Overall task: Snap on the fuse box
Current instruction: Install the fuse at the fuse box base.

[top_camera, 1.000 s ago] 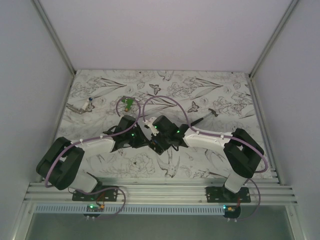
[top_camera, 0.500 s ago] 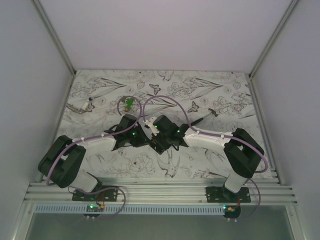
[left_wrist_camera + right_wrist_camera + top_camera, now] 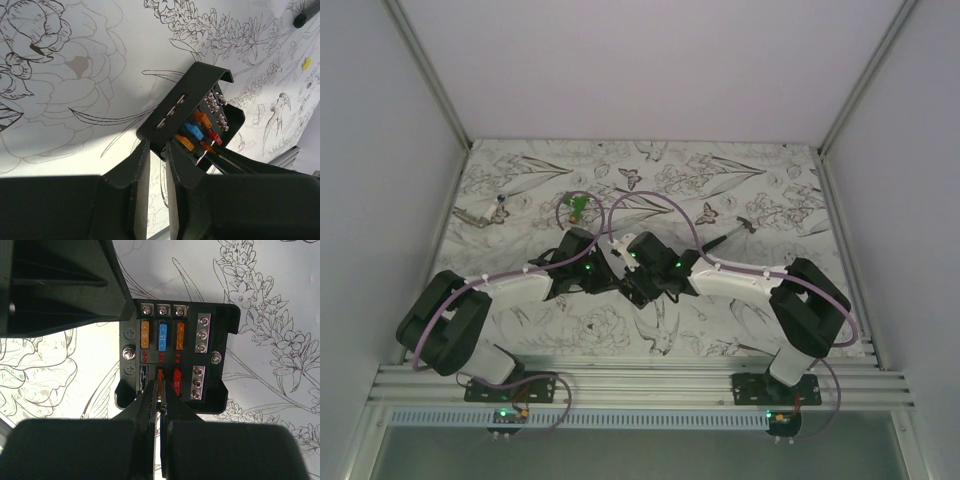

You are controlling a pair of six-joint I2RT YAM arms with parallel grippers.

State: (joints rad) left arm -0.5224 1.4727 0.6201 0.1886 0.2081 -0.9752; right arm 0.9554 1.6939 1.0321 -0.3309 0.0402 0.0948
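Fuse box (image 3: 187,347) sits mid-table, lid off. Left gripper (image 3: 157,148) pinches its rim. Right gripper (image 3: 161,390) is clenched at the lower fuses, possibly nipping one. Risk: the thin rim grip slips and the box skids.

Soft, even overhead light washed the worktop (image 3: 520,180); wrist views were sharp on the fuse box (image 3: 180,360), their near foregrounds dark, blurred, with faint shadows beneath.

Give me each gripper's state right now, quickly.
Left gripper: nearly closed, pinching the fuse box by its edge.
Right gripper: closed, tips among the fuses; whether it grips one cannot be told.
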